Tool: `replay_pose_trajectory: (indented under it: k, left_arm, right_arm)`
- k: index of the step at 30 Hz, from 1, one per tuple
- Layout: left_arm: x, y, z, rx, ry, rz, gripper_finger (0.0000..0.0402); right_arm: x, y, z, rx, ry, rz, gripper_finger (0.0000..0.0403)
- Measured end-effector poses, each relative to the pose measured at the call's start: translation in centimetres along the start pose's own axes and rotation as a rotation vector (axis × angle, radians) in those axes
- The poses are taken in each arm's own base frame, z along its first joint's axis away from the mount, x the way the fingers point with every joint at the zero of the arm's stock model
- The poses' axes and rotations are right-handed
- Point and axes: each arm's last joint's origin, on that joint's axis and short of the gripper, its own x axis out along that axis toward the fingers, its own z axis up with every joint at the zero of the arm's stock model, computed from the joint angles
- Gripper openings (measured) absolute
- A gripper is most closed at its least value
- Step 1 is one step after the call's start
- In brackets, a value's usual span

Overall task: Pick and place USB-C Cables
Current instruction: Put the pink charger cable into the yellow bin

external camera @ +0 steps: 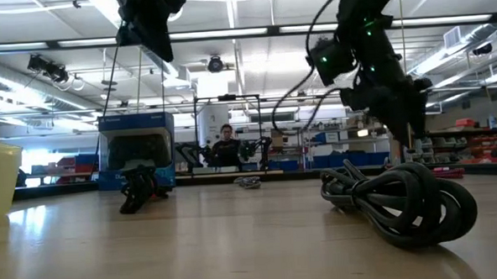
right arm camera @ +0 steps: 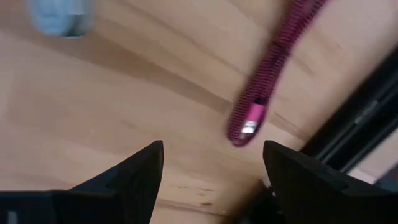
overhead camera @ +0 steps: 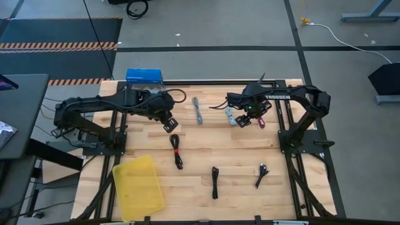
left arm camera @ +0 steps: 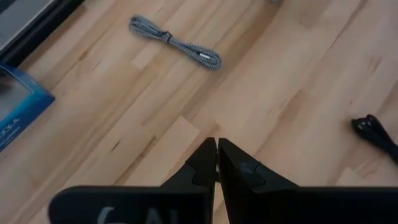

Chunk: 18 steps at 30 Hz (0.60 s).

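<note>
Hovering with wide jaws, the right gripper (right arm camera: 211,165) half-hides the magenta cable (right arm camera: 273,68); left gripper (left arm camera: 217,163) jaws narrow.

Grey concrete floor (overhead camera: 237,28) with hazard-striped mats (overhead camera: 56,45); ceiling strip lights (external camera: 235,31) overhead.

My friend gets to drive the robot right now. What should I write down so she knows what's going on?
Left gripper: shut, empty, above bare table near the blue box.
Right gripper: open, empty, hovering over the magenta cable, with a grey cable just beside it.
Cables: second grey cable mid-table at the back; black cable with the red tie beside the yellow tray; two more black cables toward the front.
Done: nothing, the tray holds no cables.
Left: all six cables, probably the magenta one first.
</note>
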Motion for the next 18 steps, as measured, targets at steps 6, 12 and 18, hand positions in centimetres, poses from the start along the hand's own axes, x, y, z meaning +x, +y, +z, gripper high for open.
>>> replay_pose_trajectory:
  k: [6,12,18]
  left_arm:
    - [0.0,-0.2,0.5,-0.073,-0.054,-0.006,0.0025]
    - [-0.1,-0.6,0.6,-0.163,-0.044,-0.09,0.0025]
    - [-0.1,-0.7,0.7,-0.181,-0.037,-0.118,0.0025]
  right_arm:
    - [2.0,-0.4,0.1,0.026,0.026,0.033,0.0282]
    - [3.9,-1.0,-0.1,0.033,0.045,0.013,0.0277]
    - [5.1,-1.8,-0.1,0.047,0.057,0.001,0.0271]
